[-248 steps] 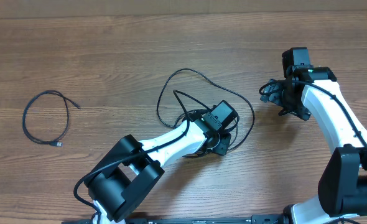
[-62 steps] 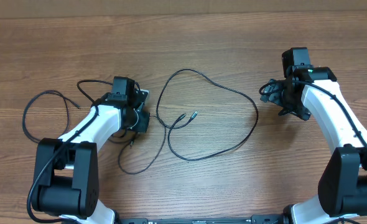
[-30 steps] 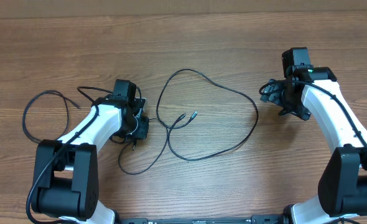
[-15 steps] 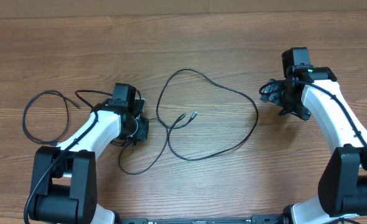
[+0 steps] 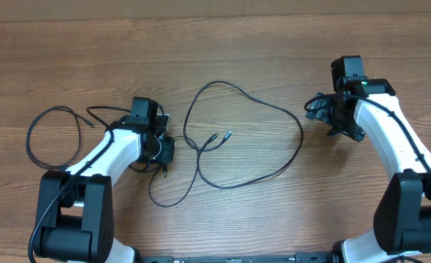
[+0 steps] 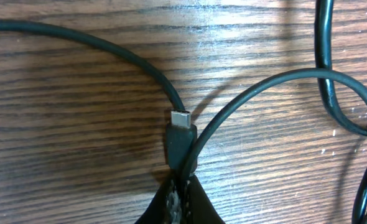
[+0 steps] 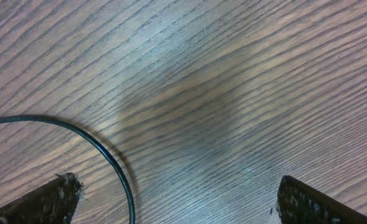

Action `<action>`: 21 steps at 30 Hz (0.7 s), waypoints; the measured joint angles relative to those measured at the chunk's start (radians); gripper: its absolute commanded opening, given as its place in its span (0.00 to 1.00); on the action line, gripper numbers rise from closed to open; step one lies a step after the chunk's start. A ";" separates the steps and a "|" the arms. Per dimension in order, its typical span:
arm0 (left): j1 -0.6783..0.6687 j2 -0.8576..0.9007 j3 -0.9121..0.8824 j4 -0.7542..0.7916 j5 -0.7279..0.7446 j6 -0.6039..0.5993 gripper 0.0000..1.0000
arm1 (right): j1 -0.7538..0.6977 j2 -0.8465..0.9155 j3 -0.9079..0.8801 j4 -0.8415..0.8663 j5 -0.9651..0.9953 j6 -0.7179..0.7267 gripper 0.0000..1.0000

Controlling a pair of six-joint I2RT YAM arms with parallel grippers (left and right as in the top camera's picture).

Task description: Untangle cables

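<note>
We see a brown wood-grain table (image 5: 215, 44) carrying thin black cables (image 5: 267, 107): a coiled loop (image 5: 28, 142) lies at far left, a wide loop (image 5: 301, 139) spreads across the middle with two plug tips (image 5: 220, 136) close together inside it, and a smaller curl (image 5: 168, 206) lies between the two loops

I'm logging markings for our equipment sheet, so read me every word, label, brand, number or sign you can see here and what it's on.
None: no text can be read in any view.
The plug shows a bare silver tip with no marking.
The cables, the wooden table, the left arm and the right arm show no legible label or number.
</note>
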 measured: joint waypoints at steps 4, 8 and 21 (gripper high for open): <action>0.000 0.013 0.039 -0.086 -0.013 0.000 0.04 | 0.000 0.000 0.000 0.000 0.000 0.000 1.00; 0.000 0.006 0.083 -0.158 -0.026 -0.008 0.04 | 0.000 0.000 0.000 0.000 -0.001 0.000 1.00; 0.000 -0.399 0.208 -0.117 -0.030 -0.067 0.04 | 0.000 0.000 0.000 0.000 0.000 0.000 1.00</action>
